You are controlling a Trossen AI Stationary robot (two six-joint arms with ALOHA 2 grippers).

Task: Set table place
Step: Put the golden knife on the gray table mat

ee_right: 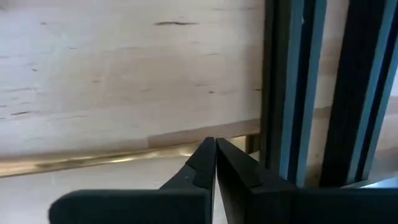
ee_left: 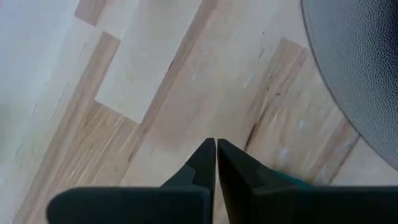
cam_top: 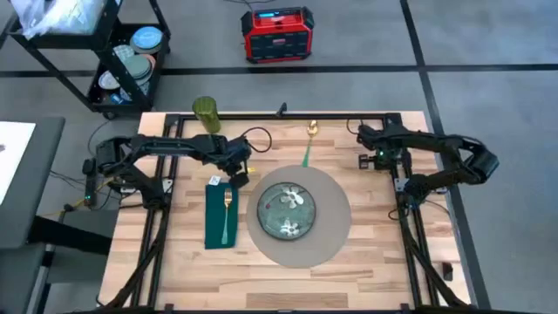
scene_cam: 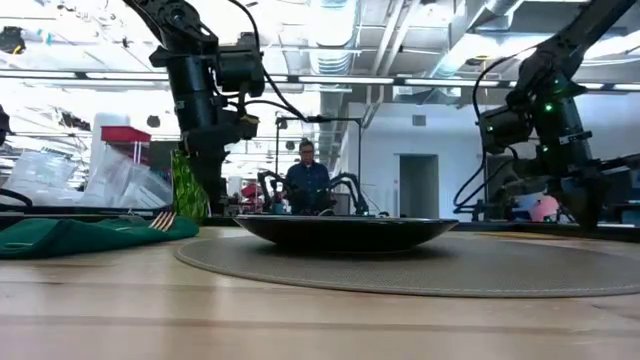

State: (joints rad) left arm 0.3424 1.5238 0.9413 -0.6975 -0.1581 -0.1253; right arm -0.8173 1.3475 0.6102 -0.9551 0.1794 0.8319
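Note:
The round grey-beige place mat (cam_top: pixel 331 228) lies on the wooden table (cam_top: pixel 384 262), carrying a green patterned plate (cam_top: pixel 290 209). Left of it a folded green napkin (cam_top: pixel 214 228) lies flat with a gold fork (cam_top: pixel 227 209) on top. A gold spoon with a green handle (cam_top: pixel 309 144) lies at the far edge, and a green cup (cam_top: pixel 207 113) stands at the far left. My left gripper (cam_top: pixel 240 174) hovers shut between the napkin's far end and the mat (ee_left: pixel 367 68). My right gripper (cam_top: pixel 364 131) is shut over the wood just inside the right rail.
A black wheeled cart (cam_top: pixel 122 61) with bowls stands beyond the far left corner, and a red box (cam_top: pixel 277 35) sits on the floor behind the table. A person (scene_cam: pixel 307 180) sits in the room beyond. Bare wood (cam_top: pixel 384 183) shows to the mat's right.

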